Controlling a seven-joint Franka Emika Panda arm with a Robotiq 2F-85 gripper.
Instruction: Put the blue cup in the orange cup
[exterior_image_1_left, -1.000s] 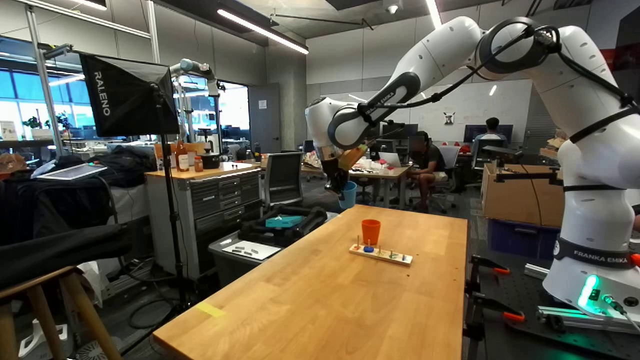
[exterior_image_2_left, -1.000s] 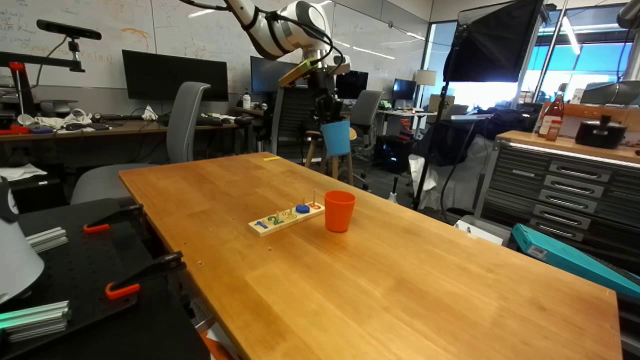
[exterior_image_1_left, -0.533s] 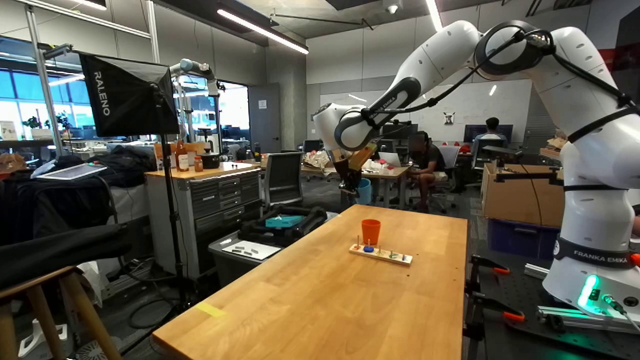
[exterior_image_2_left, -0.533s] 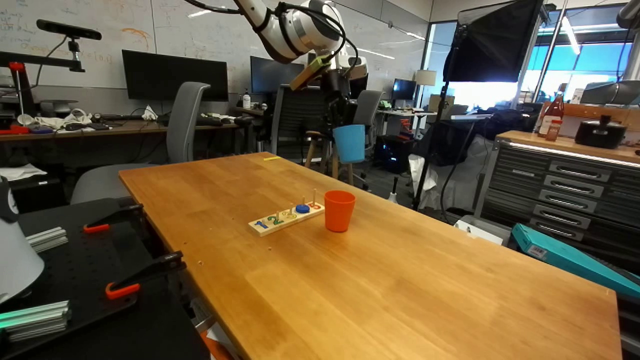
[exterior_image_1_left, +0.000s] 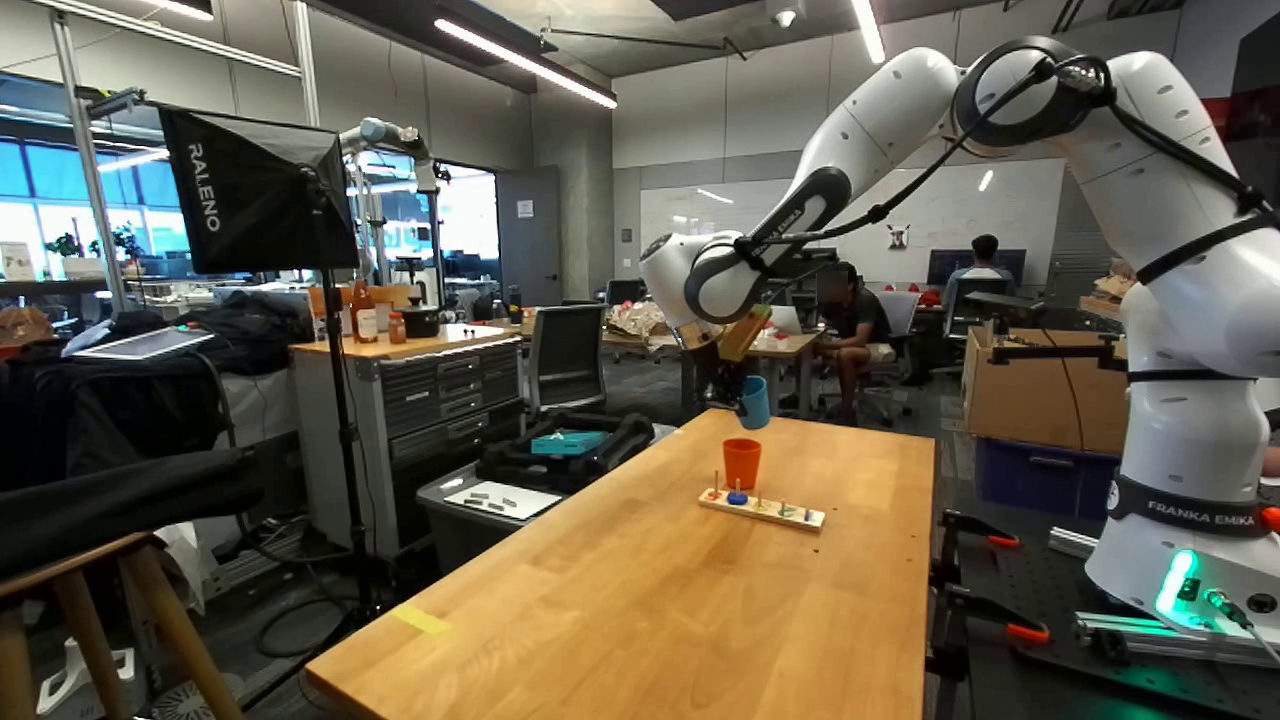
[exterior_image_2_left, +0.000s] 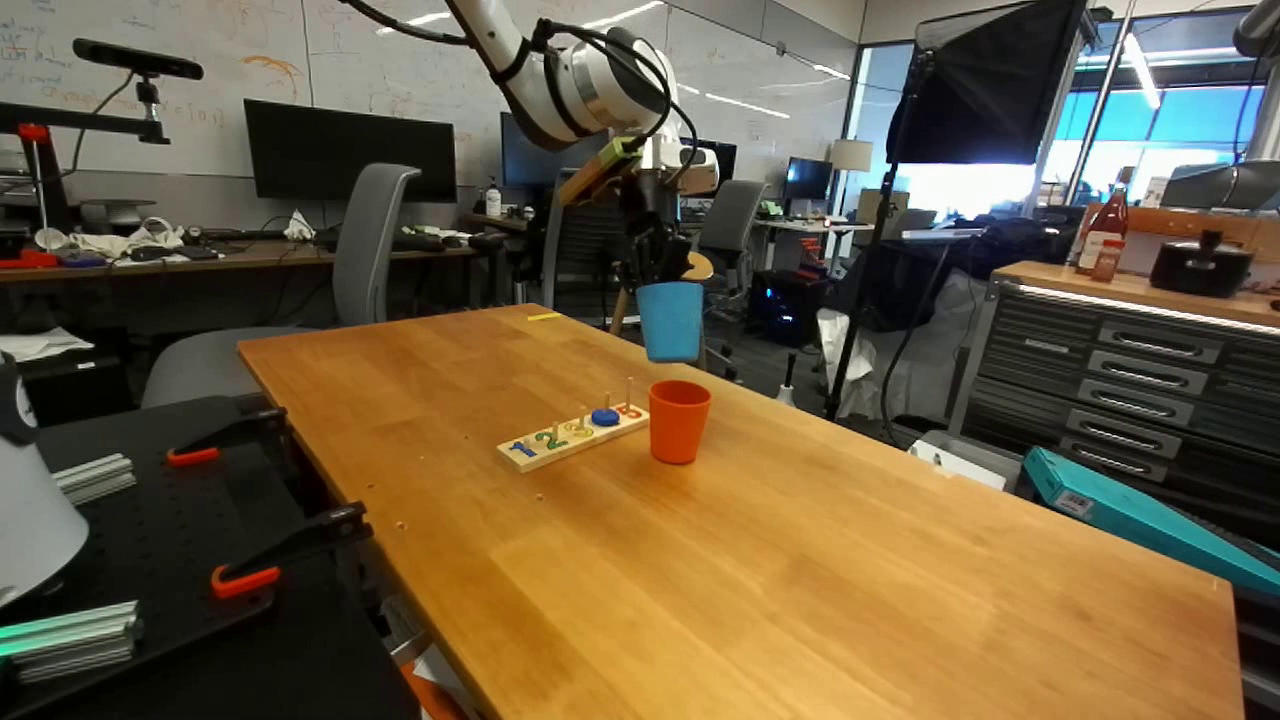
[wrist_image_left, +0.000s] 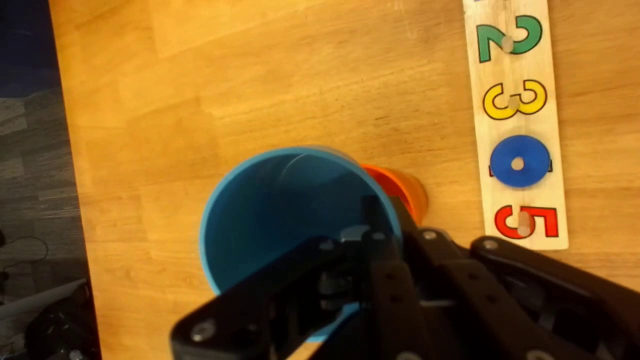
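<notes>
The blue cup (exterior_image_1_left: 756, 404) hangs from my gripper (exterior_image_1_left: 738, 396), mouth up and slightly tilted, above table height. It also shows in an exterior view (exterior_image_2_left: 671, 324) under the gripper (exterior_image_2_left: 655, 275). In the wrist view one finger of the gripper (wrist_image_left: 387, 217) is inside the blue cup (wrist_image_left: 280, 205) and one outside, shut on its rim. The orange cup (exterior_image_1_left: 742, 465) stands upright on the table, lower than the blue cup and apart from it, in both exterior views (exterior_image_2_left: 679, 425). In the wrist view the blue cup and fingers hide most of the orange cup (wrist_image_left: 412, 190).
A wooden number-peg board (exterior_image_2_left: 570, 440) with a blue ring (exterior_image_2_left: 605, 417) lies beside the orange cup; its pegs stand up. It also shows in the wrist view (wrist_image_left: 515, 130). The black board along the wooden table's robot-side edge has clamps on it.
My gripper has carried the blue cup sideways and then down, so it is now lower and closer to the orange cup. The orange cup and peg board have not moved.
</notes>
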